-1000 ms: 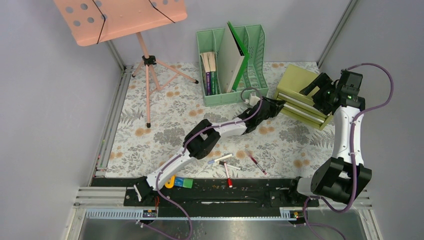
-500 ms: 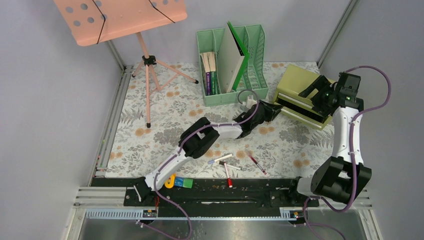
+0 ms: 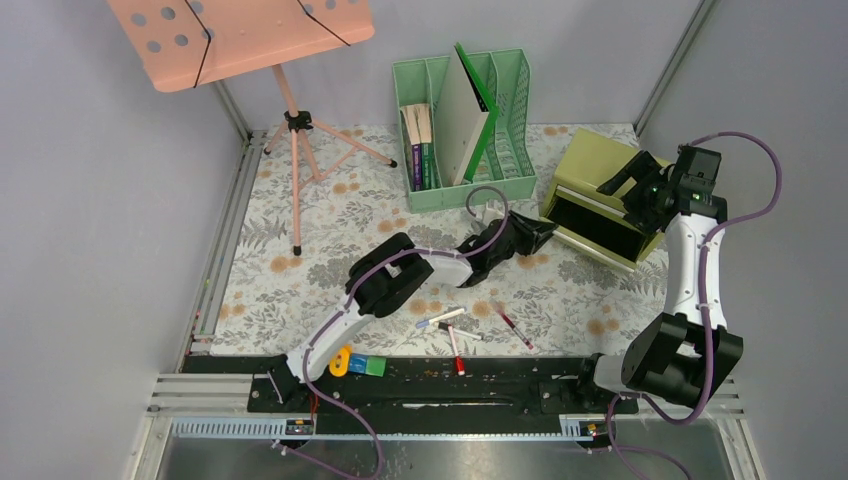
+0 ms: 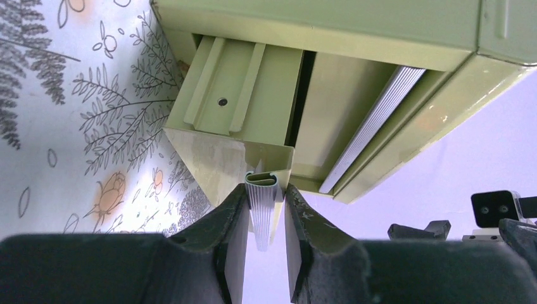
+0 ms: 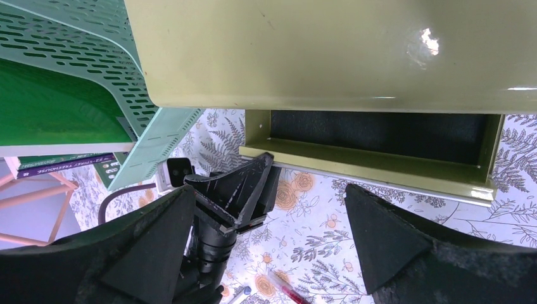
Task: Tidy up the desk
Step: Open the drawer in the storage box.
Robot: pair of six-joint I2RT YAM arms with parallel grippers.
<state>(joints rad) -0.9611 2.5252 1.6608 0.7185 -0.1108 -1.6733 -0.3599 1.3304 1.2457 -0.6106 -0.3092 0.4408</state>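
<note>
Drawer (image 3: 592,216) farther out, handle (image 4: 261,183) in left pincer (image 4: 266,197) above desk (image 3: 290,285)

Enclosure: plain pale grey walls (image 3: 100,250) on 3 sides of the desk (image 3: 280,290), matte and unmarked. 2 slanted metal corner posts, 1 at the far left (image 3: 232,110) and 1 at the far right (image 3: 672,65), mark the joins with the back wall (image 3: 600,50).

Furniture: 1 salmon-pink music stand (image 3: 240,35) at the far left, with a perforated tray crossed by 2 black cords, on a tripod (image 3: 300,125) of 3 legs.

Near edge: ribbed aluminium rail (image 3: 200,385), with a dull grey metal sheet (image 3: 450,460) below it.

Lighting: even and diffuse; shadows faint and soft-edged.
</note>
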